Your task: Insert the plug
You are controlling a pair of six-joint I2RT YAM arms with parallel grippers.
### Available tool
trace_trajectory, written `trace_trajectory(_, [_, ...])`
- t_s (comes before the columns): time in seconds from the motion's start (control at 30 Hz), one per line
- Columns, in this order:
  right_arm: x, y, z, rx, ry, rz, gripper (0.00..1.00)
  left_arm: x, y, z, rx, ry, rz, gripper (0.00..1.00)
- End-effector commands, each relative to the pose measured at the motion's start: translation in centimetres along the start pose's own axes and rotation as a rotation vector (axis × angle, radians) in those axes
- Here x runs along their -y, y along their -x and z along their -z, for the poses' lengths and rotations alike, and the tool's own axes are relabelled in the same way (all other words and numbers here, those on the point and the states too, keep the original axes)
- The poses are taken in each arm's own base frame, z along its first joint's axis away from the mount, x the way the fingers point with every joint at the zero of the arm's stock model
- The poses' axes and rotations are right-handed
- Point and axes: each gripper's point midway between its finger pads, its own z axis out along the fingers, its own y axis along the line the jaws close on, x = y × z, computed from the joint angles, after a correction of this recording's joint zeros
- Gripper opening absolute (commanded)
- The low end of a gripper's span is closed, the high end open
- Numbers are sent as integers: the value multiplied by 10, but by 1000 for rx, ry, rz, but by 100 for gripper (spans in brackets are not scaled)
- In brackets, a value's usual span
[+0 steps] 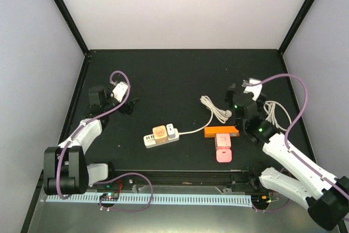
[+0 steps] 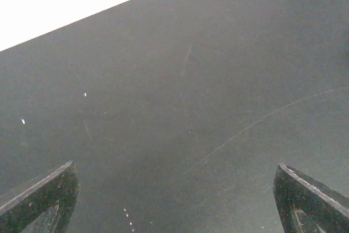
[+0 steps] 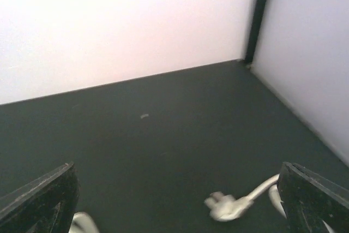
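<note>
White walls enclosed a black worktop (image 1: 180, 75). The white plug (image 1: 223, 114) lay right of centre. Left pincer (image 2: 174, 168) and right pincer (image 3: 177, 167) gaped empty. The plug looked light and rigid, best pinched across its body, not its limp cord.

Table (image 2: 185, 107): black, matt, fine scratches and dust specks.
Walls (image 1: 185, 9): white, matt, smooth.
Power strip (image 1: 161, 135): white plastic, slight gloss.
Cable (image 1: 210, 110): white, smooth sheath.
Pink block (image 1: 223, 148), orange bar (image 1: 221, 131): smooth plastic, satin.
Plug (image 3: 226, 208): white, looks like smooth plastic, view blurred.
Arm shells (image 1: 297, 159): white glossy plastic.
</note>
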Motion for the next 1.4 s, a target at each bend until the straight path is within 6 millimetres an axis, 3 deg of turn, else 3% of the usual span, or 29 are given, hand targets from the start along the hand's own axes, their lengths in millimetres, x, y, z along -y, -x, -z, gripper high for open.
trace_trajectory(0.0, [67,12,-1,231,-252,-104,100,-16,24,-4,187,70,43,99])
trace_trajectory(0.03, [78,10,2,285,-262,-111,100,-17,25,-3,219,86,43,99])
trace_trajectory(0.07, [88,-6,3,329,-271,-102,100,-18,27,-2,254,101,39,99])
trace_trajectory(0.17, [120,-5,13,487,-309,-180,100,-17,23,-4,316,111,31,99])
trace_trajectory(0.23, [135,-17,-2,413,-352,-171,100,-22,10,-12,288,138,59,99])
trace_trajectory(0.37, [144,-36,-26,377,-348,-156,100,-30,11,-6,325,193,80,99])
trace_trajectory(0.47, [143,-47,-41,373,-349,-115,100,-33,-2,0,333,257,110,99])
trace_trajectory(0.53, [140,-52,-52,371,-345,-73,100,-32,5,6,434,274,67,99])
trace_trajectory(0.6, [137,-57,-59,381,-330,-53,100,-34,-5,-3,339,259,107,99])
trace_trajectory(0.67, [131,-58,-65,395,-305,-16,100,-35,2,-2,350,279,93,99])
trace_trajectory(0.77, [100,-66,-89,292,-138,85,100,-33,2,0,377,281,80,99])
trace_trajectory(0.83, [102,-73,-94,285,-78,73,100,-34,2,-2,358,277,87,99])
trace_trajectory(0.9, [104,-68,-95,326,-53,54,100,-36,-2,-4,325,281,110,99])
trace_trajectory(1.0, [102,-72,-110,240,-53,62,100,-35,0,-3,344,277,93,99])
trace_trajectory(1.37, [101,-74,-114,221,-51,73,100,-35,0,-3,337,278,98,99])
